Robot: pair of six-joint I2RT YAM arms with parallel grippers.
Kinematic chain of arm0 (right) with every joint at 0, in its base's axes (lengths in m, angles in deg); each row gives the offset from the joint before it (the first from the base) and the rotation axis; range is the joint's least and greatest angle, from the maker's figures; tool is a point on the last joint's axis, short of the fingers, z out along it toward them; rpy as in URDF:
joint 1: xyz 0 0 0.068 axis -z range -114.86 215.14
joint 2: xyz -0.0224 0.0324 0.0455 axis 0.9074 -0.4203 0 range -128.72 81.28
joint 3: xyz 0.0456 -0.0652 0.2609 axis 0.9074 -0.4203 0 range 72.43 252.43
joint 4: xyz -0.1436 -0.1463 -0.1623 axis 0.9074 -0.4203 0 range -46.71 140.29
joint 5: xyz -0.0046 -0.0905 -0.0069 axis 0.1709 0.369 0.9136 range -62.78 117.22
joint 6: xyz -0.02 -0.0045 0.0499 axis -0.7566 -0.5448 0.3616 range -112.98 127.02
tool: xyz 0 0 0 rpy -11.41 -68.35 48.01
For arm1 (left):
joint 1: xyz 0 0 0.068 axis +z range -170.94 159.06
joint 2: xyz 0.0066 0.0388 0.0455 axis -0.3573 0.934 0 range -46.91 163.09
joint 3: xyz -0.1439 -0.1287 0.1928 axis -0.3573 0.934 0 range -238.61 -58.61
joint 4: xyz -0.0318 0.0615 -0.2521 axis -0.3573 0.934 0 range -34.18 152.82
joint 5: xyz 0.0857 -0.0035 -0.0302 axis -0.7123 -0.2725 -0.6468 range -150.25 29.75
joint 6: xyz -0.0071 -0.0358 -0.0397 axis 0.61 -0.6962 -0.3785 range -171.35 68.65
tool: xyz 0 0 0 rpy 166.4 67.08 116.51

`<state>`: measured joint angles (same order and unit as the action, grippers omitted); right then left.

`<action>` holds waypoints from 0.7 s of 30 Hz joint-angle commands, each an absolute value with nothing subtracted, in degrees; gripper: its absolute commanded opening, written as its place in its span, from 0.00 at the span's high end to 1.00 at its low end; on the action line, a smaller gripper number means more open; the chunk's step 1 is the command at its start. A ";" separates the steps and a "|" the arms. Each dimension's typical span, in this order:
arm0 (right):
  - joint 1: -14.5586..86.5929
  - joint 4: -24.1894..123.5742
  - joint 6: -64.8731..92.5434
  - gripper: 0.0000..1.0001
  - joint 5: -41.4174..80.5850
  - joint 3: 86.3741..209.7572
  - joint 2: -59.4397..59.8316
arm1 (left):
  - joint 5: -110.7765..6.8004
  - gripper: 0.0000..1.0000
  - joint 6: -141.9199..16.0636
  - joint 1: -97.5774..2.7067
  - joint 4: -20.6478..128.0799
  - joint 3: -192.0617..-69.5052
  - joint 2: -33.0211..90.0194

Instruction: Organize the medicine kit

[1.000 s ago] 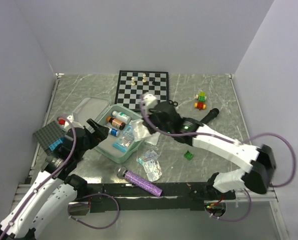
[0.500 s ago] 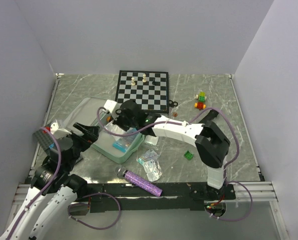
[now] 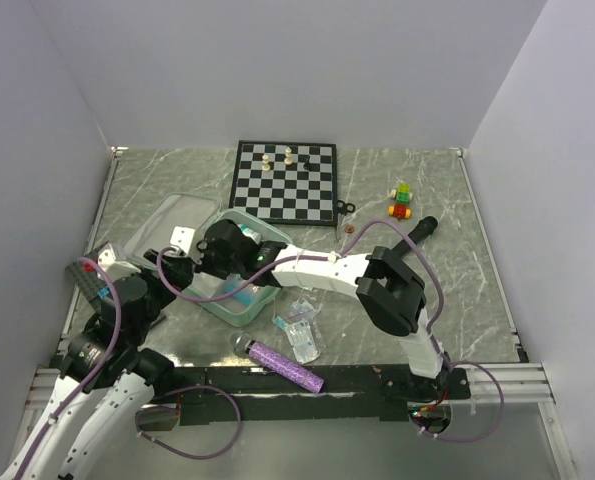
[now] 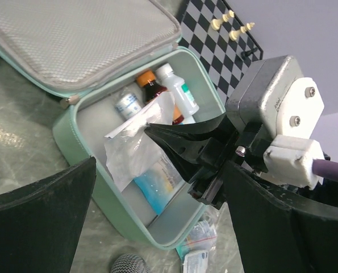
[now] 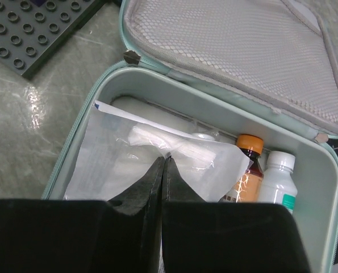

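Observation:
The medicine kit (image 3: 233,314) is a mint-green case lying open, its mesh-lined lid (image 5: 242,45) folded back. Inside stand a brown bottle with an orange cap (image 5: 247,170), a white bottle (image 5: 279,176) and a small jar (image 4: 127,105), with a blue packet (image 4: 157,185) lower down. My right gripper (image 5: 164,158) reaches into the case, shut on a clear plastic packet (image 5: 117,153) of white gauze. The left wrist view shows that packet (image 4: 132,153) hanging from the right gripper's fingers (image 4: 180,139). My left gripper (image 4: 157,170) stands open at the kit's near-left side, holding nothing.
A chessboard (image 3: 284,180) with a few pieces lies behind the kit. A dark studded plate (image 5: 32,28) sits left of it. Clear bags of packets (image 3: 299,330) and a purple microphone (image 3: 282,362) lie in front. Coloured bricks (image 3: 402,200) and a green block (image 3: 377,311) are to the right.
My right arm has swung left across the kit, carrying the clear packet down into the case. The left arm has drawn back slightly with its jaws still open.

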<state>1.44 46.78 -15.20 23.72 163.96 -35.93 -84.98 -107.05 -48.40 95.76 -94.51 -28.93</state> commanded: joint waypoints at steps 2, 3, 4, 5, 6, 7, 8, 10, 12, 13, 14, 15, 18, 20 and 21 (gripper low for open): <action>-0.95 45.89 -17.68 1.00 22.66 167.97 -39.57 | -84.68 0.02 -108.04 -48.71 91.33 -96.06 -30.56; -0.95 45.63 -17.42 1.00 22.83 168.49 -40.09 | -84.94 0.02 -108.12 -48.71 91.50 -96.06 -30.65; -1.04 45.37 -17.24 1.00 23.09 168.84 -40.62 | -85.12 0.02 -108.30 -48.62 91.76 -96.06 -30.65; -1.04 45.19 -16.89 1.00 23.18 169.20 -41.15 | -85.21 0.02 -108.30 -48.71 91.94 -96.14 -30.73; -1.04 45.19 -16.62 1.00 23.36 169.20 -41.33 | -85.38 0.02 -108.39 -48.71 92.20 -96.14 -30.82; -1.04 45.28 -16.36 1.00 23.44 169.11 -41.33 | -85.47 0.02 -108.39 -48.71 92.29 -96.14 -30.82; -1.04 45.37 -16.10 1.00 23.45 168.94 -41.33 | -85.47 0.02 -108.48 -48.71 92.29 -96.23 -30.91; -1.04 45.45 -15.05 0.93 23.80 168.85 -41.16 | -85.47 0.02 -108.39 -48.71 92.21 -96.14 -31.00; -1.04 45.54 -14.34 0.74 23.88 168.67 -40.46 | -85.30 0.02 -108.39 -48.71 92.03 -96.06 -31.09; -1.04 45.89 -13.90 0.60 24.06 168.32 -39.84 | -85.21 0.02 -108.39 -48.71 92.12 -95.97 -31.09; -1.04 46.50 -13.38 0.52 24.23 167.80 -39.23 | -85.30 0.02 -108.30 -48.71 92.03 -96.05 -31.00; -1.04 47.03 -12.85 0.44 24.41 167.36 -38.35 | -85.12 0.02 -108.39 -48.71 92.03 -96.06 -31.09; -1.04 48.61 -11.62 0.32 25.03 165.95 -35.89 | -85.12 0.02 -108.30 -48.62 92.12 -96.14 -31.17; -1.04 49.58 -10.74 0.30 25.64 164.81 -33.61 | -85.30 0.02 -108.39 -48.62 92.21 -96.14 -31.26; -0.95 49.93 -10.12 0.29 26.08 163.50 -32.38 | -85.39 0.02 -108.30 -48.71 92.21 -96.14 -31.35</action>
